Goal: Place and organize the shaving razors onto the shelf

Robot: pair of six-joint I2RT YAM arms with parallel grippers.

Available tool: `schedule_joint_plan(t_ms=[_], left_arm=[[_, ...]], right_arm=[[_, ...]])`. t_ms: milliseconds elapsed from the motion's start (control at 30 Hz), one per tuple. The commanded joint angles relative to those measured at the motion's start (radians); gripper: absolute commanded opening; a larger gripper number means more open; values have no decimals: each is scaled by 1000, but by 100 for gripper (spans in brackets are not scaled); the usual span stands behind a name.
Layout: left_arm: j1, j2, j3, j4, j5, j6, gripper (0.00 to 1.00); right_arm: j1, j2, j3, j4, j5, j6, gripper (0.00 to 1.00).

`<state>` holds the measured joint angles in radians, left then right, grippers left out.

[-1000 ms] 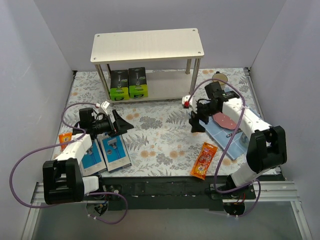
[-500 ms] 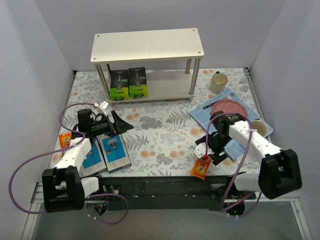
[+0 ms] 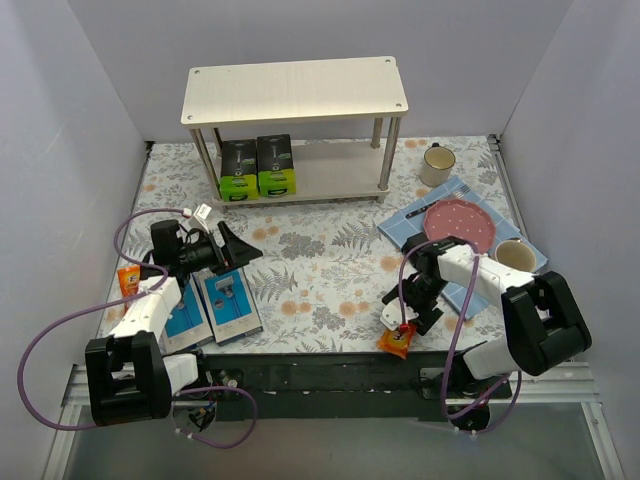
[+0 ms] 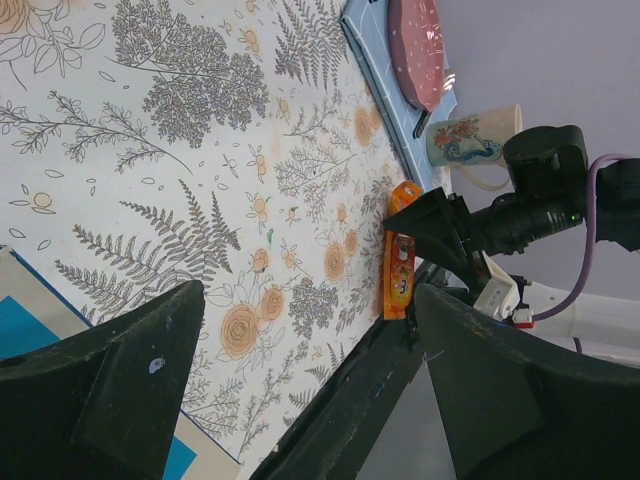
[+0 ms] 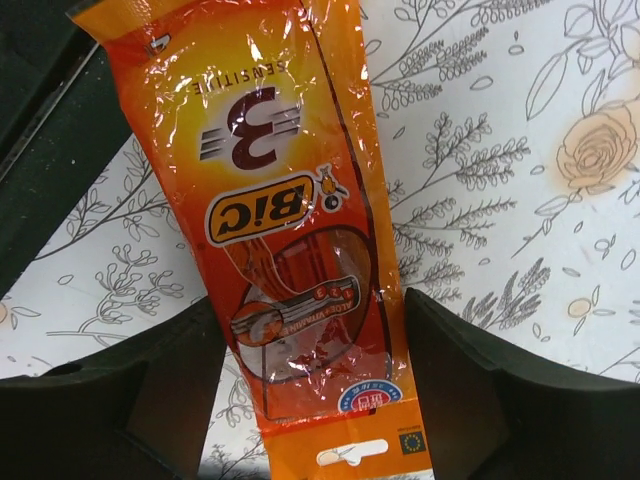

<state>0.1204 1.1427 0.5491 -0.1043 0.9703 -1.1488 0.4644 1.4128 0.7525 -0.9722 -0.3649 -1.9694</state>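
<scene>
Right end effector (image 5: 315,375) dropped, straddling orange packet (image 5: 270,220)

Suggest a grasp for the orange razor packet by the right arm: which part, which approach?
Come straight down and pinch the orange packet across its narrow width, near the middle. It lies flat on the floral mat, long and thin, so only its two long edges offer purchase. The right gripper is open, its fingers straddling those edges.
</scene>
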Motion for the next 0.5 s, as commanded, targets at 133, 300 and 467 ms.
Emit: schedule_joint_plan(t_ms=[133, 300, 467], left_arm=[[8, 12, 11, 20, 1, 1, 86], [10, 46, 72, -6, 7, 12, 86], [8, 61, 106, -28, 7, 20, 86]], right_arm=[[92, 46, 39, 46, -46, 18, 60], [128, 139, 204, 44, -115, 214, 42], [128, 250, 408, 148, -209, 641, 40]])
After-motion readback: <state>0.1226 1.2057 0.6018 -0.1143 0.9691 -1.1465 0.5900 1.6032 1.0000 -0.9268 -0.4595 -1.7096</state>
